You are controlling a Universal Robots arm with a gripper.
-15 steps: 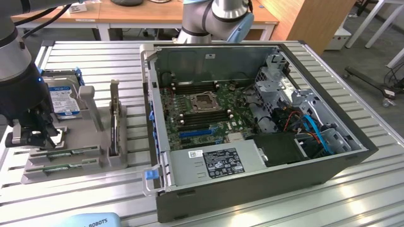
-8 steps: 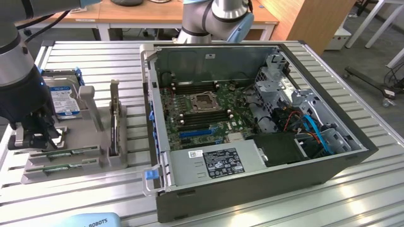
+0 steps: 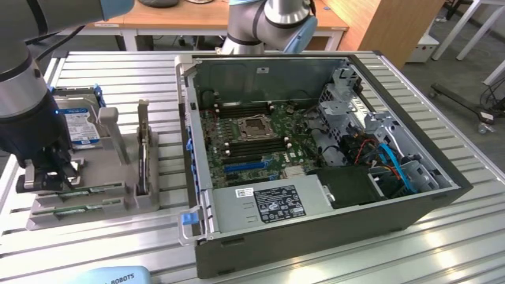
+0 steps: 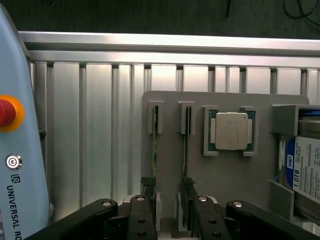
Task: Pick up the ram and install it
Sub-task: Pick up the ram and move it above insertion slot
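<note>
Tool (image 4: 170,212), jaws apart, over ram (image 4: 155,150); CPU chip (image 4: 231,131), hard drive (image 4: 306,167) beside.

my worktop (image 3: 118,71) is ribbed aluminium slats. on it sit a grey parts holder (image 3: 94,218) toward the exterior view's left and an open dark computer case (image 3: 316,236) just beside it, lying on its side.

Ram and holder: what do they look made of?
Ram: green circuit board, seen edge-on, matte, probably fibreglass laminate. Holder: likely plastic, perhaps printed; even matte gray with blocky slots, no metallic shine, unlike the ribbed table, which looks like brushed aluminium.
</note>
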